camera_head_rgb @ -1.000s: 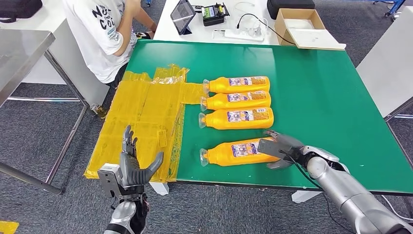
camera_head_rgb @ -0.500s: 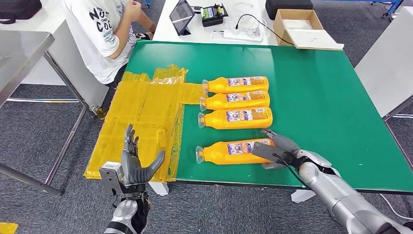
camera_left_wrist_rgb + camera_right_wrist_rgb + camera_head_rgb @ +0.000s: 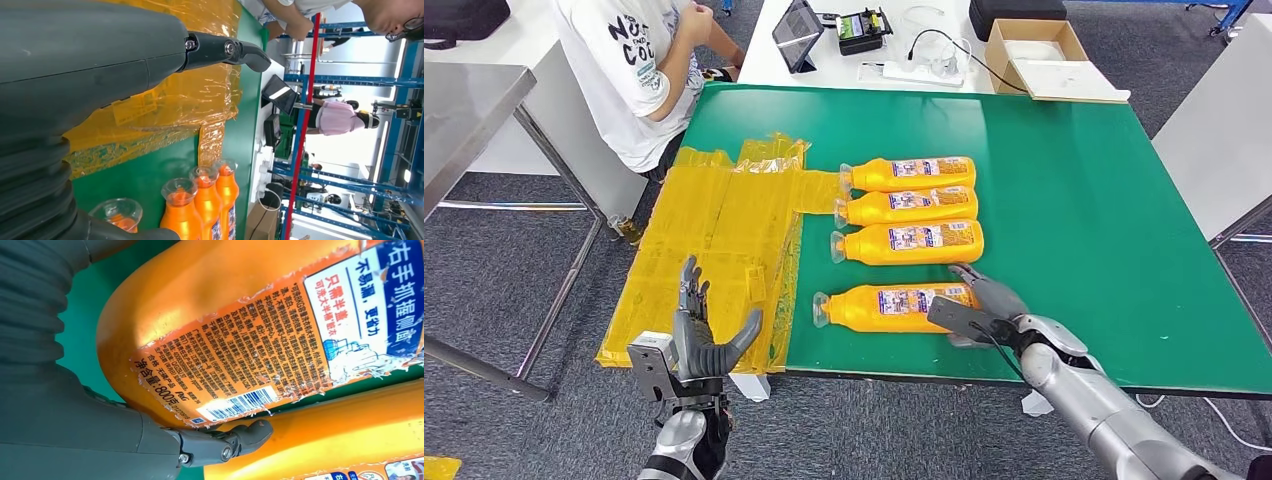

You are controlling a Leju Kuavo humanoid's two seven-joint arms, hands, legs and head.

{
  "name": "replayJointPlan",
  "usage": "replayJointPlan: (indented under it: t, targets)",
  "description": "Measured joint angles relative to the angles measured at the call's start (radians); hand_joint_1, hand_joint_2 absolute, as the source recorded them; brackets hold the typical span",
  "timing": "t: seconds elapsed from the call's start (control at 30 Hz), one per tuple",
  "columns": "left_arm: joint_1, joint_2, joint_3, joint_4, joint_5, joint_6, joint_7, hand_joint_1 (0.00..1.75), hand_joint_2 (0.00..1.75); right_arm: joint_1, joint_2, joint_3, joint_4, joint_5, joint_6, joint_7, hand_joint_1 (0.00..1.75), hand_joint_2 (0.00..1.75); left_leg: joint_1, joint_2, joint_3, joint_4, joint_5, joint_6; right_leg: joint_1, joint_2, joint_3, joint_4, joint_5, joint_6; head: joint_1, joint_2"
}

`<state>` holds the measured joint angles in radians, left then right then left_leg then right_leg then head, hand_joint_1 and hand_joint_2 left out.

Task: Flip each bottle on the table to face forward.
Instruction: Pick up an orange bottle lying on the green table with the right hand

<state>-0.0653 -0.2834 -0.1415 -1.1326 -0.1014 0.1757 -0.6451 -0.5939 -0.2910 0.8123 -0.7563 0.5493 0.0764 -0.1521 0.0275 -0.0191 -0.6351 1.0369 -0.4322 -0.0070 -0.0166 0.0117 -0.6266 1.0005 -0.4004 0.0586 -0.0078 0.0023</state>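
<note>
Head view, right hand (image 3: 980,305) gripping nearest bottle (image 3: 889,306)

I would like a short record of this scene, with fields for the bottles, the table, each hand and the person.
bottles: four orange plastic bottles lying on their sides, caps toward the yellow plastic sheet; three close together, the nearest bottle apart
surface: green table
right hand: right hand grips the nearest bottle at its base end
left hand: left hand raised off the table, fingers apart, holding nothing
person: seated at the far left corner in a white shirt
</note>
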Motion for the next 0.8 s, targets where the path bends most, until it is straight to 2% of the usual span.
replayJointPlan:
  t: [0.03, 0.1, 0.43, 0.73, 0.8]
  targets:
    - [0.0, 0.0, 0.0, 0.0, 0.0, 0.0, 0.0, 0.0, 1.75, 0.002, 0.001, -0.003, -0.002, 0.002, -0.002, -0.001, 1.38, 1.75, 0.0, 0.0, 0.0, 0.0, 0.0, 0.0, 0.0, 0.0, 0.0, 0.0, 0.0, 0.0, 0.0, 0.0]
    - [0.0, 0.0, 0.0, 0.0, 0.002, -0.001, 0.0, 0.0, 1.75, 0.009, 0.004, -0.011, -0.008, 0.009, -0.011, -0.005, 1.46, 1.75, 0.0, 0.0, 0.0, 0.0, 0.0, 0.0, 0.0, 0.0, 0.0, 0.0, 0.0, 0.0, 0.0, 0.0]
    - [0.004, 0.0, 0.0, 0.0, 0.006, -0.003, 0.004, 0.0, 1.75, 0.058, 0.011, -0.066, -0.055, 0.033, -0.034, -0.017, 1.47, 1.75, 0.0, 0.0, -0.001, 0.0, 0.0, 0.0, 0.0, 0.0, 0.0, 0.0, 0.0, 0.0, 0.0, 0.0]
    - [0.006, 0.0, 0.0, -0.001, 0.01, -0.005, 0.006, 0.0, 1.75, 0.088, 0.018, -0.103, -0.078, 0.044, -0.054, -0.036, 1.73, 1.75, 0.0, -0.001, -0.001, 0.0, 0.0, 0.0, 0.0, 0.0, 0.0, 0.0, 0.0, 0.0, 0.0, 0.0]
    - [0.008, 0.0, 0.0, -0.001, 0.013, -0.005, 0.006, 0.0, 1.75, 0.103, 0.022, -0.118, -0.09, 0.045, -0.073, -0.052, 1.75, 1.75, 0.0, -0.001, -0.001, 0.0, 0.0, 0.0, 0.0, 0.0, 0.0, 0.0, 0.0, 0.0, 0.0, 0.0]
